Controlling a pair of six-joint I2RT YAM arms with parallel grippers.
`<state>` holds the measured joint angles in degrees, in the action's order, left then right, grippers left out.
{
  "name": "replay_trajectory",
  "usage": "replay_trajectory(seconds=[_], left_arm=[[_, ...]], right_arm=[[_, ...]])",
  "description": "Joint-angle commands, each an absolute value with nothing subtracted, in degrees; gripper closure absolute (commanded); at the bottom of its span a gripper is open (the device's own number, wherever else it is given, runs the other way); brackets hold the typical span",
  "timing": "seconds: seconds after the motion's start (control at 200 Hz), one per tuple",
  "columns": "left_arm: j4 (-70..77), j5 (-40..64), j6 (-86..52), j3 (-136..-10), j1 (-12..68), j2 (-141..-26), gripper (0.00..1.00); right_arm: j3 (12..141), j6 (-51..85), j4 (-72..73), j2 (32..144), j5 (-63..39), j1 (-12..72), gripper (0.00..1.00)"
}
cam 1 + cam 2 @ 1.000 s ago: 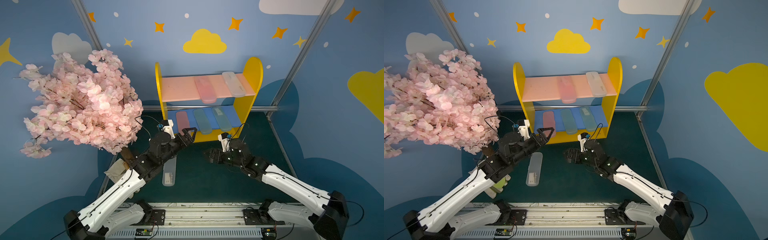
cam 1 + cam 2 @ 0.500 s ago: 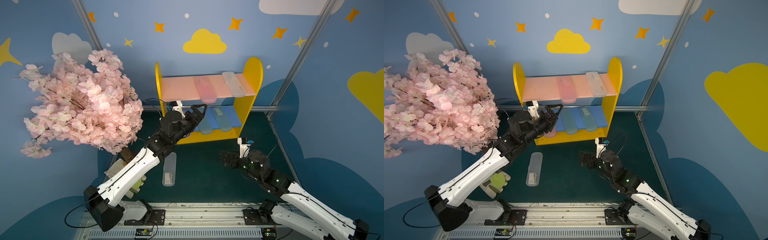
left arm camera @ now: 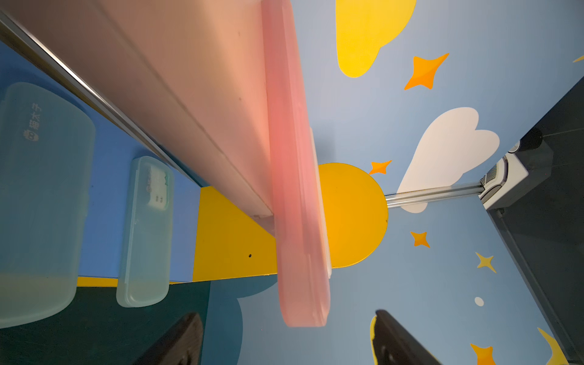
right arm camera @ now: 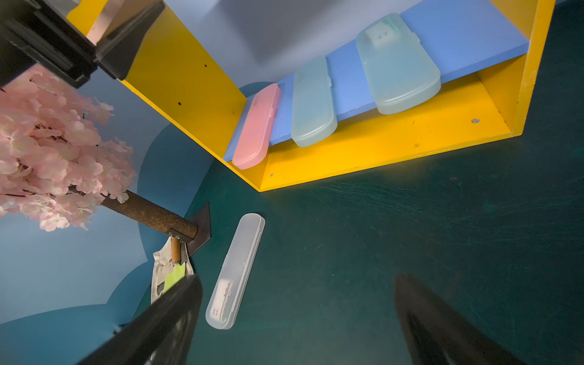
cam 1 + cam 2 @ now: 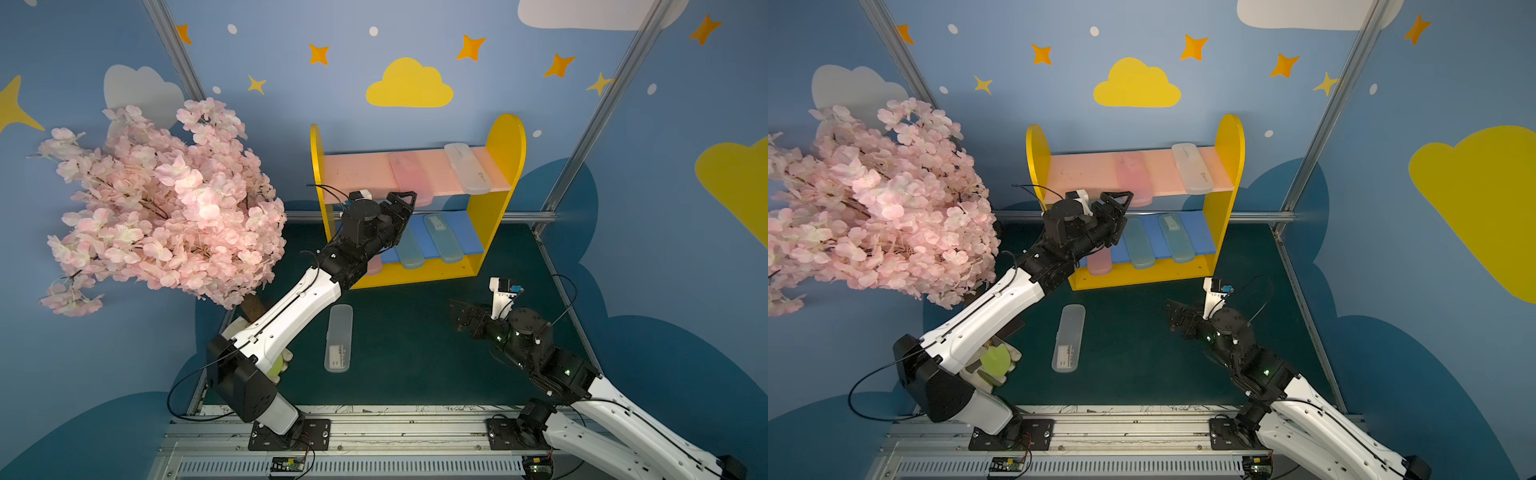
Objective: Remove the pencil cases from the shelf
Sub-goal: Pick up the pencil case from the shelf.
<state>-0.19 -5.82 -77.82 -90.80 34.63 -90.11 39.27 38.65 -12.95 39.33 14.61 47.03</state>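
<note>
The yellow-sided shelf (image 5: pixel 500 166) stands at the back of the green mat. Its pink board carries a pink pencil case (image 5: pixel 409 172) and a frosted white one (image 5: pixel 467 168). On the blue board lie a pink case (image 5: pixel 1099 264) and two teal cases (image 5: pixel 409 253) (image 5: pixel 442 239). Another frosted white case (image 5: pixel 338 343) lies on the mat. My left gripper (image 5: pixel 401 203) is open at the overhanging front end of the upper pink case (image 3: pixel 300 221), which sits just ahead of its fingers (image 3: pixel 398 344), untouched. My right gripper (image 5: pixel 461 318) is open and empty low over the mat.
A pink blossom tree (image 5: pixel 158 199) fills the left side, its trunk (image 4: pixel 148 215) and base near the left arm. A green object (image 5: pixel 994 359) lies by that base. A metal rail (image 5: pixel 374 428) runs along the front, and frame posts (image 5: pixel 582 145) stand beside the shelf.
My left gripper has risen from in front of the blue board to the front end of the upper pink case. My right arm has drawn back toward the front right.
</note>
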Motion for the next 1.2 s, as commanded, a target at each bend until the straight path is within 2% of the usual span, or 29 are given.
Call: replay_trajectory(seconds=[0.0,0.39,0.616,0.921,1.191], left_arm=[[-0.08,-6.9,-77.88,-93.77,34.19,-90.92,0.17],[-0.35,-6.62,-77.75,-97.41,33.32,-94.82,0.39],[-0.18,-6.24,-77.67,-98.61,33.31,-95.89,0.47],[0.52,-5.72,-77.99,-98.44,33.22,-96.35,0.64],[2.27,-4.83,-78.02,-97.5,33.18,-95.6,0.84]], right_arm=[[38.89,39.02,-13.09,38.21,16.12,46.78,0.01],[37.27,39.2,-13.11,37.34,17.1,46.7,0.01],[36.96,39.2,-13.1,36.5,17.49,46.75,0.01],[36.88,39.2,-13.22,35.74,17.68,46.63,0.01],[37.35,38.24,-13.62,34.75,17.84,46.6,0.02]])
